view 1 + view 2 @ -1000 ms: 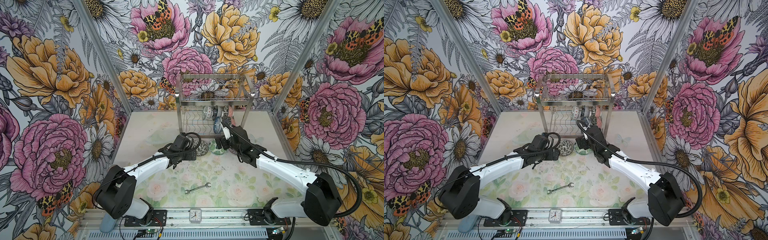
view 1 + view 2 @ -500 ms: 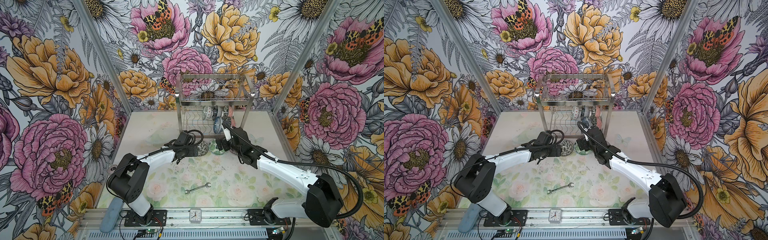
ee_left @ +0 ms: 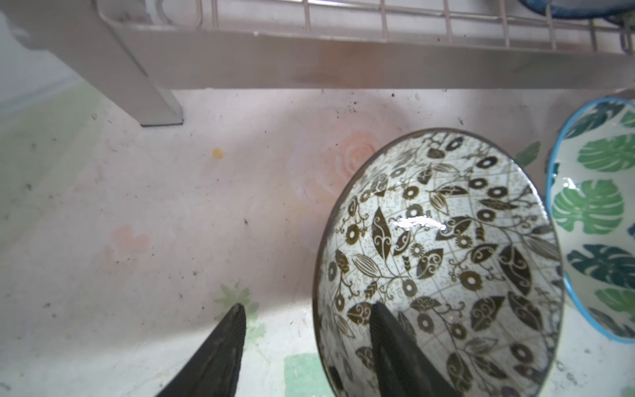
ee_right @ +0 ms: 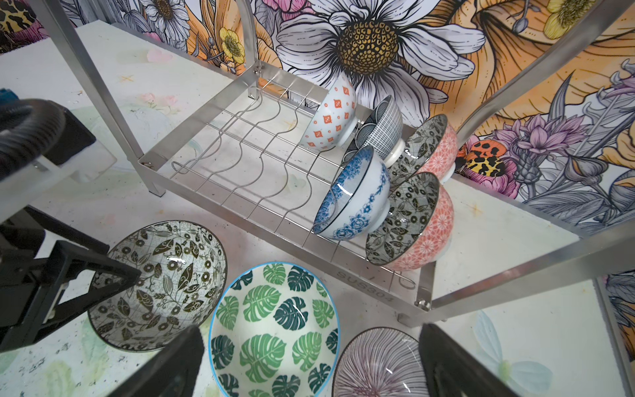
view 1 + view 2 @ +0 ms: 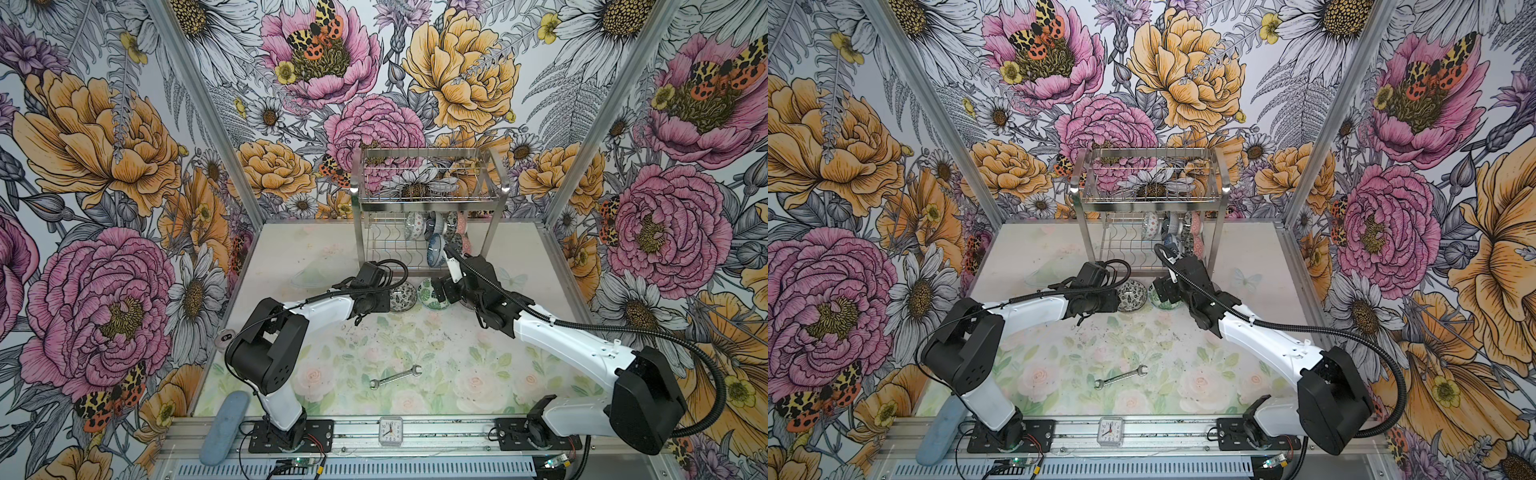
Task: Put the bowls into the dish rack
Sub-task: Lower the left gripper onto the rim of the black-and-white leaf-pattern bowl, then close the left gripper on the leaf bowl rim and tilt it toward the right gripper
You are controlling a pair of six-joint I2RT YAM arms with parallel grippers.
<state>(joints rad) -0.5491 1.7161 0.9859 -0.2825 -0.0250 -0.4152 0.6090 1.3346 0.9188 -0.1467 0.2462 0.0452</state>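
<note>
The dish rack (image 5: 428, 199) stands at the back of the tabletop (image 5: 415, 340). Its long side runs from left to right. Five bowls (image 4: 354, 192) stand on their edges in the wavy lower shelf (image 4: 261, 172), all at the right end of the rack.

Three more bowls sit on the tabletop just in front of the rack, open side up. The black-and-white bowl (image 5: 402, 296) is on the left. The green leaf bowl (image 4: 275, 330) is right beside it. The grey striped bowl (image 4: 378, 364) is on the right.

The left fingers (image 3: 395, 343) are about half open. One finger is inside the black-and-white bowl and one is outside, with the rim between them. The outside finger is not touching the bowl.

The right fingers (image 4: 457, 364) are wide open and hold nothing. They hang over the green leaf bowl and the grey striped bowl.
</note>
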